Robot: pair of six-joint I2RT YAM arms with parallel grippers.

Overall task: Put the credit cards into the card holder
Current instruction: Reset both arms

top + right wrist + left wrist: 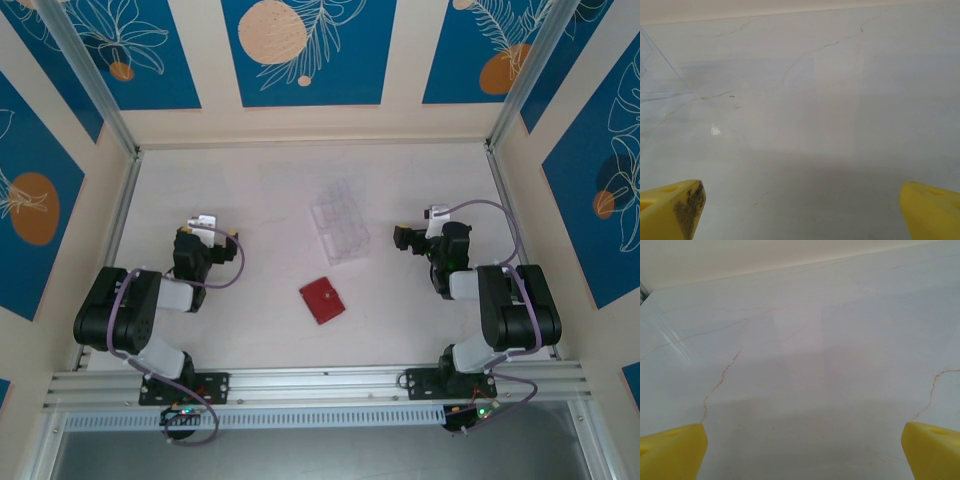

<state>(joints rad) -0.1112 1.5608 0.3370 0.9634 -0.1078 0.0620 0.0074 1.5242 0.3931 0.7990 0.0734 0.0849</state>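
Note:
The card holder (pixel 322 300) is a small red wallet lying closed and flat on the table's middle, toward the near side. The credit cards are out of view. My left gripper (pixel 203 232) rests low over the table to the wallet's far left, its yellow fingertips (pixel 675 452) spread wide with only bare tabletop between them; the gripper (pixel 802 450) is open. My right gripper (pixel 408 238) sits to the wallet's far right and is open too (pixel 802 210), with one fingertip (pixel 675 210) smudged dark. Neither gripper touches anything.
A clear plastic compartment tray (pixel 340 222) stands just beyond the wallet, between the two grippers; its corner (pixel 655 75) shows at the left of the right wrist view. Walls enclose the white marbled table (pixel 260 200) on three sides.

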